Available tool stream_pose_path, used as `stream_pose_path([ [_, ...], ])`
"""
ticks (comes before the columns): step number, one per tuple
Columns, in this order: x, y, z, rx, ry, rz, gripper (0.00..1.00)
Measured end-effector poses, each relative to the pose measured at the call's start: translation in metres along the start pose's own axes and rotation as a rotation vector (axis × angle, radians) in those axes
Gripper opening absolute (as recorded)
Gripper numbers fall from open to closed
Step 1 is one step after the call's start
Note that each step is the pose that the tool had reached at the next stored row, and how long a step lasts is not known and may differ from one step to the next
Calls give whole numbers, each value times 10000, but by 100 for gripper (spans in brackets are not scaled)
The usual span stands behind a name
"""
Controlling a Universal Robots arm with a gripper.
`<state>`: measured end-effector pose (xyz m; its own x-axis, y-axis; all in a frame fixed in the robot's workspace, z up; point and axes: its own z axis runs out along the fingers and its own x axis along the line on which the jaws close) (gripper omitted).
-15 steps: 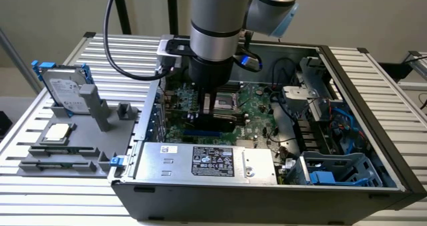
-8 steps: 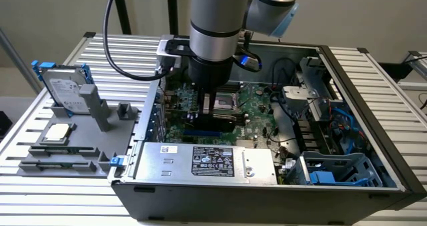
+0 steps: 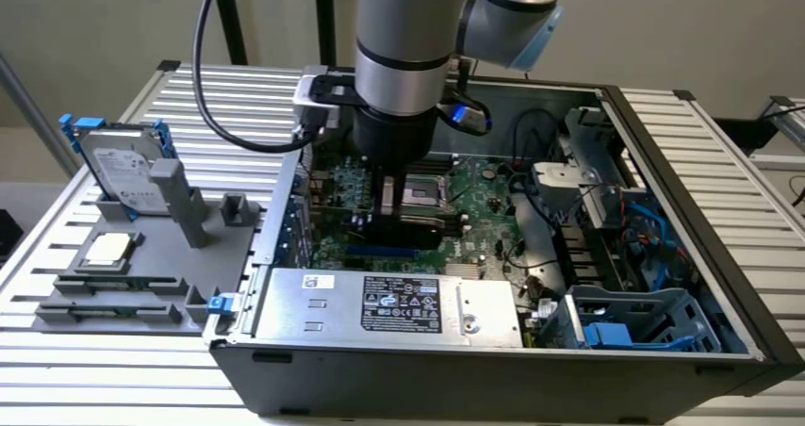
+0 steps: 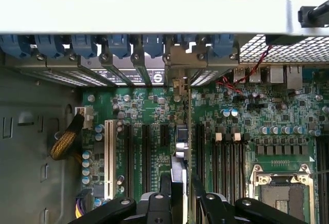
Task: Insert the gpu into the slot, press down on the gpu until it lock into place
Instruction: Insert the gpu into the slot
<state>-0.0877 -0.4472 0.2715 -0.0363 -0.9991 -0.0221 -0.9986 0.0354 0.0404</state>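
Note:
My gripper hangs straight down inside the open computer case, shut on the gpu, a small black card held upright over the green motherboard. Just under the card's lower edge a stretch of the bright-blue slot shows. In the wrist view the gpu runs edge-on from between my black fingers out to its metal bracket at the case's rear panel. My gripper clamps the card from both sides. The slot lies hidden beneath the card there. I cannot tell whether the card's edge sits in the slot.
A silver labelled power-supply box lies at the case's near wall. A white connector and black sockets flank the card, with the CPU socket beyond. A hard drive rests on a grey fixture at the exterior view's left.

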Motion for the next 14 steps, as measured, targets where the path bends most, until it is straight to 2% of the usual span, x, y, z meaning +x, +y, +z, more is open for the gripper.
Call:
stream_pose_path([
  [10,0,3,20,1,3,7,26],
  [14,-1,-26,19,1,3,15,26],
])
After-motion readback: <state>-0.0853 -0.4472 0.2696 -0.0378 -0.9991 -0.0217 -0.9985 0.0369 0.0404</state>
